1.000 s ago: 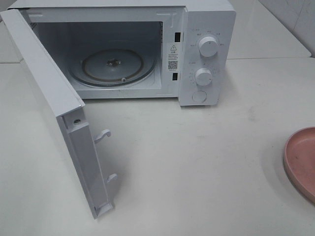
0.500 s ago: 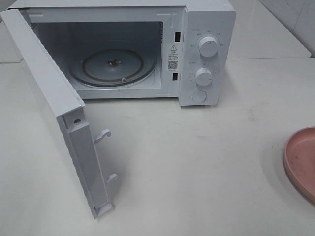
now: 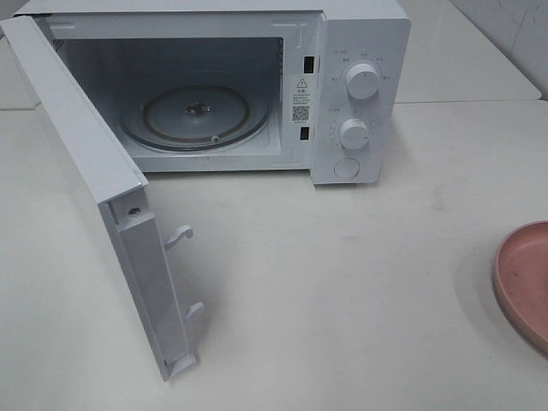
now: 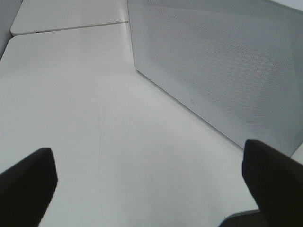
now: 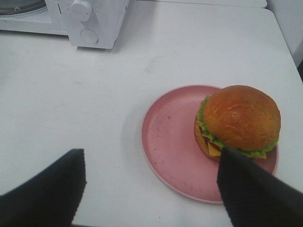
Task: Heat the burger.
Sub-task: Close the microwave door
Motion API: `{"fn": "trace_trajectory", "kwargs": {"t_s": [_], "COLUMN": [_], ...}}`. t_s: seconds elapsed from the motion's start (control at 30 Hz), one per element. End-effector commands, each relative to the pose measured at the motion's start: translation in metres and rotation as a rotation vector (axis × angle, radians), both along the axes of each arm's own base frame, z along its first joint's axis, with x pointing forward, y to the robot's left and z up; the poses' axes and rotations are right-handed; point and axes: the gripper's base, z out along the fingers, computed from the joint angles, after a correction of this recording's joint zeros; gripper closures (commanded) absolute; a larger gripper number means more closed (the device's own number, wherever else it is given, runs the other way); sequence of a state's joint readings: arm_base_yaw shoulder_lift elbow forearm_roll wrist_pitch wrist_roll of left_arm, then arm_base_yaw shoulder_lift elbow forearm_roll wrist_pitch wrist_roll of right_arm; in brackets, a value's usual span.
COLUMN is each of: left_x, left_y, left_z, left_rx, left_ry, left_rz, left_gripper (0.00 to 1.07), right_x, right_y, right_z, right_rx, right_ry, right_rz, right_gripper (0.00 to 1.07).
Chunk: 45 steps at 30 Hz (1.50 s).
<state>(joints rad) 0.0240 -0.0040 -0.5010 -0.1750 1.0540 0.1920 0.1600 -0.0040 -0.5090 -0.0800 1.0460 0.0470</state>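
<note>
Between the spread fingers of the right gripper (image 5: pixel 150 189) nothing is held; the burger (image 5: pixel 238 122) sits just ahead on the pink plate (image 5: pixel 170 142), uncollected. Farther off, the microwave (image 3: pixel 342 86) stands with its door (image 3: pixel 103 197) swung open. Pickup is judged in hand: the jaws must be brought around the bun. The left gripper (image 4: pixel 151 182) is likewise spread, empty.

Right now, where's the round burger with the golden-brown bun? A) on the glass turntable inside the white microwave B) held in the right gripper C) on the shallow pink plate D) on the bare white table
C: the right wrist view shows the burger sitting on the shallow pink plate, with the open right gripper short of it.
</note>
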Motion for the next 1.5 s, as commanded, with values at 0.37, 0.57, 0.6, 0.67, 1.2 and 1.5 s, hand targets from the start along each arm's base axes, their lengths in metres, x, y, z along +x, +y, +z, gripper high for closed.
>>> {"fn": "trace_trajectory", "kwargs": {"t_s": [0.37,0.57,0.6,0.67,1.2,1.5], "left_x": [-0.003,-0.003,-0.003,-0.003,0.019,0.061], "left_y": [0.000,-0.001,-0.001,-0.001,0.002,0.005], "left_z": [0.000,0.000,0.000,0.000,0.020,0.023], "left_rx": [-0.004,-0.006,-0.008,-0.008,-0.003,-0.012], "left_ry": [-0.030,-0.030,-0.030,-0.030,-0.063,0.012], "left_rz": [-0.002,-0.003,-0.004,-0.003,0.022,0.044], "left_gripper": [0.06,0.06,0.06,0.06,0.10,0.89], "right_x": [-0.003,-0.003,-0.003,-0.003,-0.003,-0.003], "right_y": [-0.001,-0.001,-0.001,-0.001,-0.001,-0.001], "right_z": [0.000,0.000,0.000,0.000,0.000,0.000], "right_rx": [0.000,0.000,0.000,0.000,0.001,0.001], "right_ry": [-0.033,-0.033,-0.033,-0.033,-0.033,-0.033], "right_rz": [-0.010,-0.010,-0.010,-0.010,-0.009,-0.009], "right_gripper": [0.31,0.31,0.31,0.31,0.31,0.31]}}
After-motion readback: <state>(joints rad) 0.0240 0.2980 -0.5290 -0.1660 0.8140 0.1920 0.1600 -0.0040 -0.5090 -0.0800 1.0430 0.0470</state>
